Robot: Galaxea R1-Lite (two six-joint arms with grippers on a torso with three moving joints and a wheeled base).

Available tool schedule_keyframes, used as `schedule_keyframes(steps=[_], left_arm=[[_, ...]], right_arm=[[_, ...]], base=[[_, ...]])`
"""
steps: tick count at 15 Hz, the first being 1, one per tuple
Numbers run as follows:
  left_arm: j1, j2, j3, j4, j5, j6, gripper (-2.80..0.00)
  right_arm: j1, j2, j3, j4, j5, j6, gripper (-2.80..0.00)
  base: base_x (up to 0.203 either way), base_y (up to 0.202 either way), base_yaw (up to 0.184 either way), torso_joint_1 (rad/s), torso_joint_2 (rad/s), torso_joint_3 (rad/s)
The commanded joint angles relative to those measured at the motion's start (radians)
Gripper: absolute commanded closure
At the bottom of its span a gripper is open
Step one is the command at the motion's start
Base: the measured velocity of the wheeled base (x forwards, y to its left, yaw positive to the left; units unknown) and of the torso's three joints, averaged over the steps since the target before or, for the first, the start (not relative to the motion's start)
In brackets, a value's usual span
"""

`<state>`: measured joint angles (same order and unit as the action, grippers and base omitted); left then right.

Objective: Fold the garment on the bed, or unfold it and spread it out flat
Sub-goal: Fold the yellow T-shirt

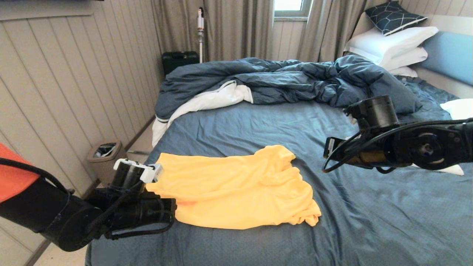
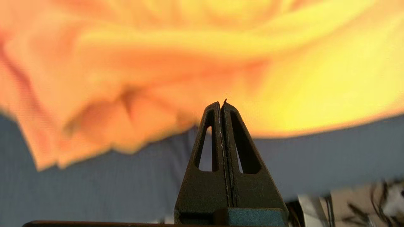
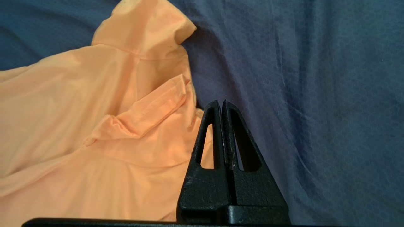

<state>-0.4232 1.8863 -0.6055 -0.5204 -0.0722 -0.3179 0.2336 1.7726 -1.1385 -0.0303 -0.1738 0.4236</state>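
Head view: the T-shirt (image 1: 236, 188) is seen lying crumpled and partly doubled over on the blue sheet of the bed (image 1: 369, 229), near the front left edge of the mattress, well apart from the rumpled duvet (image 1: 281, 79) and the pillows (image 1: 391, 46) at the far end. The left gripper (image 2: 221, 105) is held just beside the shirt's left edge, its jaws pressed together on nothing; in the left wrist view only fabric and sheet are seen past the tips. The right gripper (image 3: 221, 104) is held above the sheet to the right of the shirt, its jaws likewise together and empty, with a folded sleeve or corner seen close ahead.

The step in hand is judged to be the approach before a grasp, with the shirt neither spread flat nor neatly folded. For the next move, both sets of jaws would need to be parted, lowered onto opposite edges of the cloth, and closed on a single layer only.
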Motion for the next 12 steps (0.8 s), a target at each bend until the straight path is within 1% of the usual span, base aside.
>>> schedule_keyframes(steps=[1, 3, 5, 9, 12], left_arm=[[0.002, 0.039, -0.018, -0.004, 0.005, -0.003, 0.0], [0.006, 0.054, -0.046, 0.007, 0.008, -0.003, 0.0], [0.006, 0.062, -0.077, 0.03, 0.009, -0.004, 0.0], [0.003, 0.123, -0.151, 0.053, 0.085, -0.006, 0.0], [-0.005, 0.142, -0.206, 0.096, 0.093, -0.021, 0.0]], right_arm=[[0.003, -0.042, 0.013, 0.0, 0.022, 0.003, 0.0], [0.003, -0.081, 0.037, -0.002, 0.031, 0.004, 0.0], [0.0, -0.146, 0.07, -0.005, 0.067, 0.004, 0.0], [-0.033, -0.277, 0.162, -0.011, 0.156, 0.003, 0.0], [-0.116, -0.359, 0.237, -0.048, 0.291, -0.007, 0.0]], base=[[0.0, 0.0, 0.0, 0.0, 0.0, 0.0], [0.0, 0.0, 0.0, 0.0, 0.0, 0.0], [0.0, 0.0, 0.0, 0.0, 0.0, 0.0], [0.0, 0.0, 0.0, 0.0, 0.0, 0.0], [0.0, 0.0, 0.0, 0.0, 0.0, 0.0]])
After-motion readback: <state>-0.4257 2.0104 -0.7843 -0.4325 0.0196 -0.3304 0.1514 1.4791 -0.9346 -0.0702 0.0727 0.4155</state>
